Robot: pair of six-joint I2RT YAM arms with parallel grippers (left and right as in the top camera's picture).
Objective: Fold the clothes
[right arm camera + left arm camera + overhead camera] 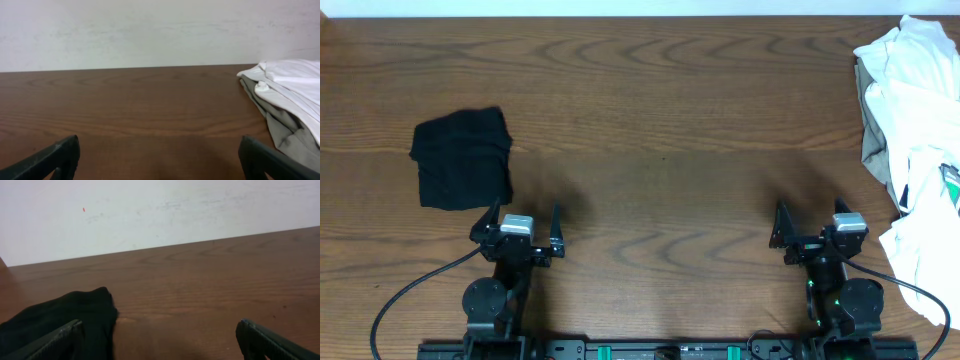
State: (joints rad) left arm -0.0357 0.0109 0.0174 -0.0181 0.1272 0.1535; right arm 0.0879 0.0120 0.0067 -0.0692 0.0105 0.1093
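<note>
black garment [462, 158] just beside left tool [524, 216]; white clothes heap [918, 150] beside right tool [810, 216]

A black garment [463, 158] lies folded square near the table's [660, 120] left edge. Crumpled white garments [920, 120] (over beige fabric [876, 150]) are heaped along the right edge.

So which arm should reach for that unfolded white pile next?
Probably right: the right gripper, open, sits near the white pile; the left gripper is far across, by the black garment.
</note>
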